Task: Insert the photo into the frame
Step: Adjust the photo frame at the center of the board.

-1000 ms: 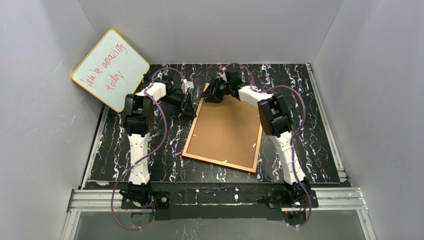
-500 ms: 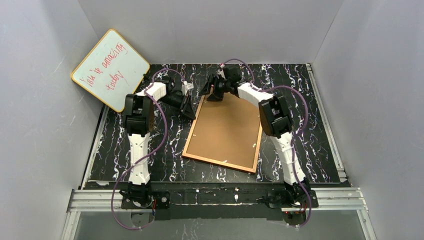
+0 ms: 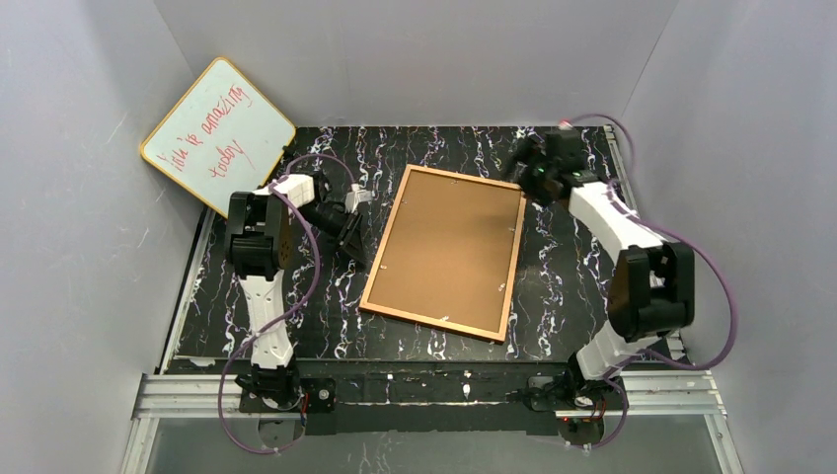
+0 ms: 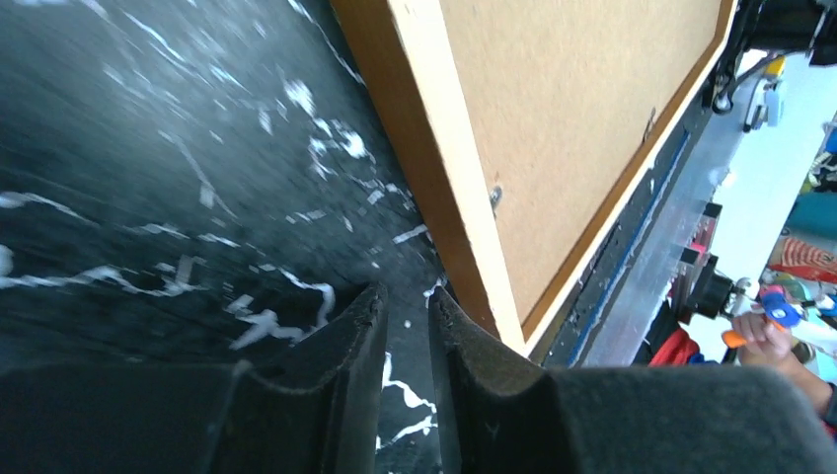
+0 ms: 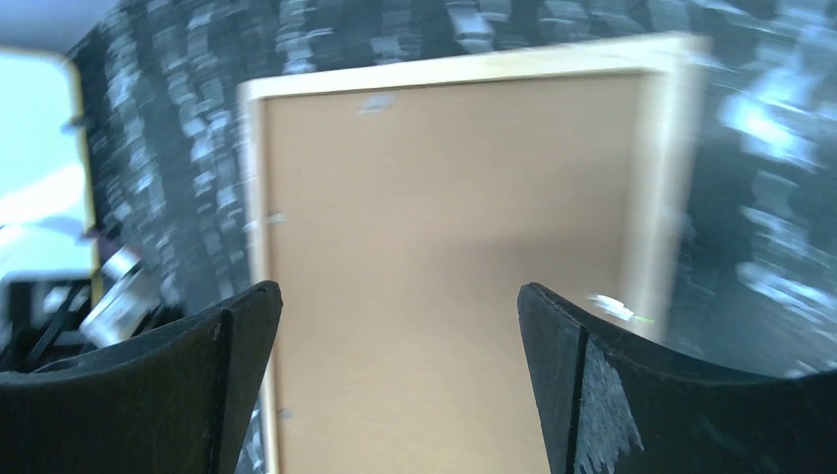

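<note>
The frame [image 3: 444,252] lies flat on the black marbled table [image 3: 563,267], its brown fibreboard back [image 4: 563,118] facing up. The photo is out of view. My left gripper [image 3: 353,242] is low beside the frame's left edge, just off it. In the left wrist view my left gripper [image 4: 407,296] is open by a narrow gap, with only table showing between the fingers. My right gripper [image 3: 521,163] hovers near the frame's far right corner. In the right wrist view my right gripper [image 5: 400,296] stands wide open and empty over the frame [image 5: 444,197].
A yellow-edged whiteboard [image 3: 217,138] with red writing leans against the left wall at the back left. Grey walls close in the table on three sides. A metal rail [image 3: 424,390] holding both arm bases runs along the near edge.
My right arm swung from the frame's far left corner to the back right, and its gripper opened wide. My left gripper drew back slightly from the frame's left edge.
</note>
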Controlling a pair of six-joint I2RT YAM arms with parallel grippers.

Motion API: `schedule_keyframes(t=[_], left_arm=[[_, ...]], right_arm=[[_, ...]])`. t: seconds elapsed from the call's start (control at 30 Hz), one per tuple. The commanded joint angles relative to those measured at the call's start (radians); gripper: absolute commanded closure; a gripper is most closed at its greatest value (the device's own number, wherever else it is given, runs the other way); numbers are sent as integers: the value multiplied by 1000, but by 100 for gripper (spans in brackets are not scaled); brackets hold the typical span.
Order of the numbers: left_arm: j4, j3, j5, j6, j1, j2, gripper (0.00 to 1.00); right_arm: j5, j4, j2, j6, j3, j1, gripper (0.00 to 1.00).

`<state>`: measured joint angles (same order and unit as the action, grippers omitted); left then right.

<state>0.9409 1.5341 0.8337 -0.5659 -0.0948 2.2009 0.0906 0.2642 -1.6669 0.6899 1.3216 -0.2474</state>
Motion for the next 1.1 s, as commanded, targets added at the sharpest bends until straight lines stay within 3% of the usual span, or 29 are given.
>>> schedule_keyframes(t=[0.0,0.17,0.37,0.67,0.8,0.97,1.07], left_arm=[[-18,-114,-126,-78,-20,-66,77],[-69,-219,-137,-74,-61,-109,77],[-93,-288,-117,-72,-120,-160,77],[-129,-306,-18,-52,-284,-159,72],[-132,-296,-14,-39,-348,-163,70],[65,-204,-15,-193,-268,-218,62],[185,-108,17,-262,-136,-246,52]], right_arm=[[-112,29,80,40,-223,117,2],[-26,-58,77,55,-334,148,2],[163,-154,-35,81,-288,147,2],[241,-113,-247,31,-16,113,2],[147,61,-325,-50,150,95,2],[-2,115,-235,-86,169,82,2],[161,18,-181,4,108,129,2]])
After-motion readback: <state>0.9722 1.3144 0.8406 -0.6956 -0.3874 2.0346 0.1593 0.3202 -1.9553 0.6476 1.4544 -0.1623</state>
